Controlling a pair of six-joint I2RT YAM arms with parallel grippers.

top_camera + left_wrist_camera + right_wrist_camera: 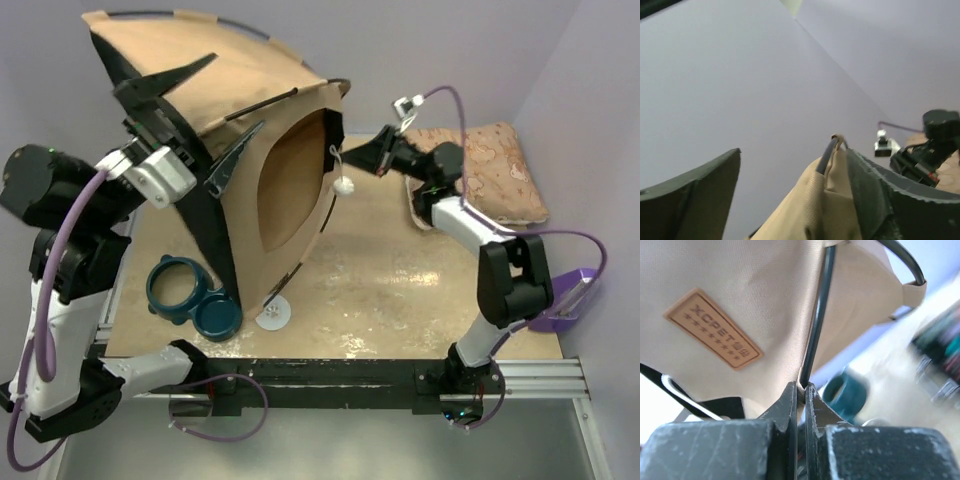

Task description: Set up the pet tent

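Observation:
The pet tent (250,100), a tan canvas teepee with black lining, is held up, tilted, above the table at the back left, its arched doorway (290,190) facing right and a white pom-pom (345,186) hanging by its edge. My left gripper (238,92) is open, one finger on each side of the tent's side panel. In the left wrist view the canvas and a pole end (832,145) rise between the spread fingers (875,195). My right gripper (352,157) is shut on the tent's seam at the foot of a thin black pole (815,315), beside the brown label patch (712,329).
A beige patterned pillow (500,170) lies at the back right behind the right arm. A teal double bowl (190,300) and a small white disc (273,316) sit near the front left of the mat. A purple object (560,300) hangs at the right edge.

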